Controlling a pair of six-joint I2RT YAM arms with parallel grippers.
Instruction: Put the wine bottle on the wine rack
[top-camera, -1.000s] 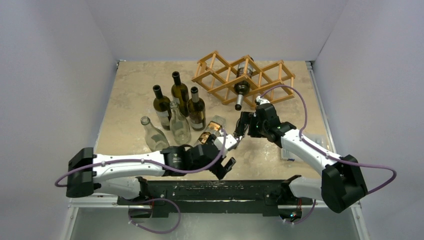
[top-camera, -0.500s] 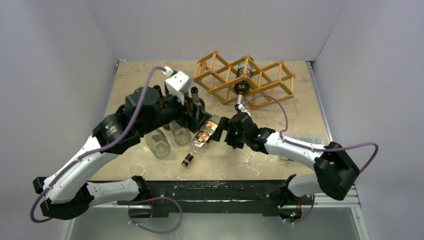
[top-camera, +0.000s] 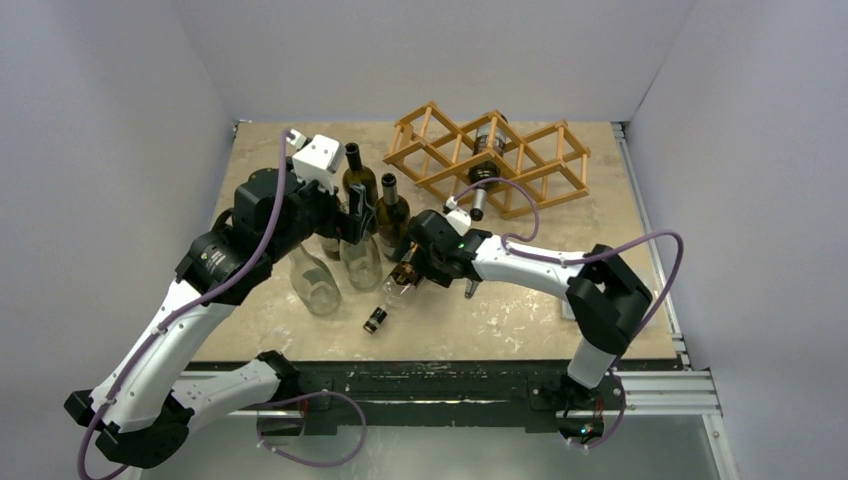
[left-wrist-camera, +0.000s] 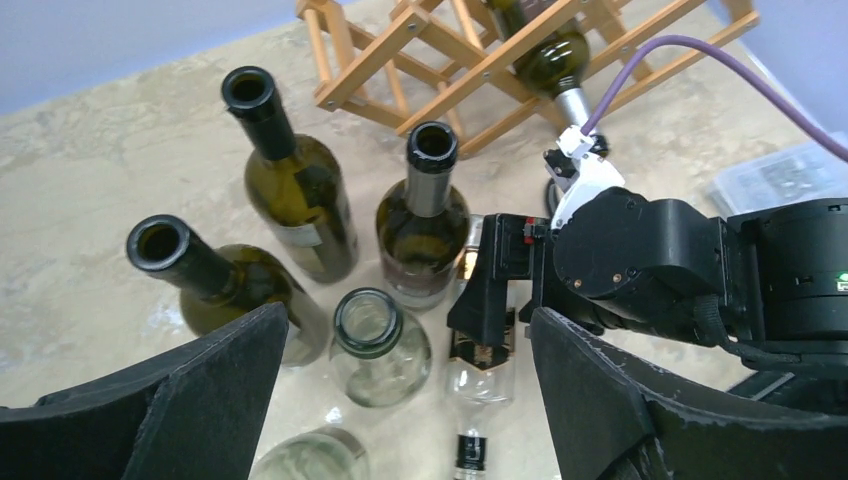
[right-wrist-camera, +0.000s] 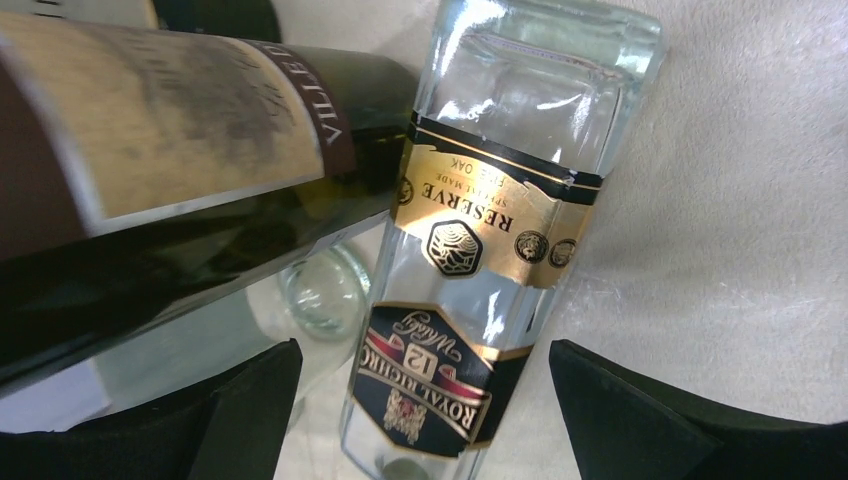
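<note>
A clear bottle with a gold-and-black label (right-wrist-camera: 470, 290) lies on the table, its capped neck toward the near edge (top-camera: 378, 318). My right gripper (right-wrist-camera: 425, 420) is open, one finger on each side of the bottle's body without touching it; it also shows in the top view (top-camera: 418, 268). My left gripper (left-wrist-camera: 400, 400) is open and empty above a group of standing bottles (top-camera: 355, 225). The wooden lattice wine rack (top-camera: 545, 160) stands at the back of the table and holds one dark bottle (top-camera: 487, 150).
Three dark green bottles (left-wrist-camera: 295, 190) (left-wrist-camera: 425, 225) (left-wrist-camera: 215, 280) and two clear ones (left-wrist-camera: 368, 330) (left-wrist-camera: 310, 460) stand close left of the lying bottle. One green bottle's label (right-wrist-camera: 180, 150) is right beside my right gripper. A clear plastic box (left-wrist-camera: 780, 175) lies at the right.
</note>
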